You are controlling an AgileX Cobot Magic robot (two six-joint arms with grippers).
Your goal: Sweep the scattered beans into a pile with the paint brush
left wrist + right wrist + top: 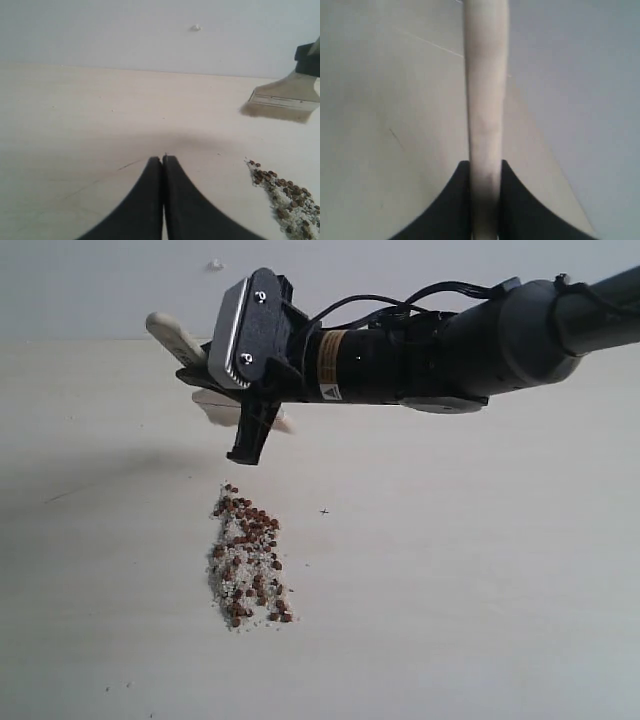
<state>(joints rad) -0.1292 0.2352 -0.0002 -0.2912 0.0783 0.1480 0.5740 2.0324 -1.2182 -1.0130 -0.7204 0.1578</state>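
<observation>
The beans lie gathered in an elongated pile of reddish-brown beans and whitish grains on the pale table. My right gripper hangs above the pile's far end, shut on the paint brush. The brush's pale handle sticks up to the left and its head hangs clear of the table. In the right wrist view the handle runs between the right gripper's black fingers. In the left wrist view my left gripper is shut and empty, with the brush's ferrule and bristles and the pile's edge off to one side.
A few stray grains lie near the table's front left. A small dark mark sits just right of the pile. A white speck is on the back wall.
</observation>
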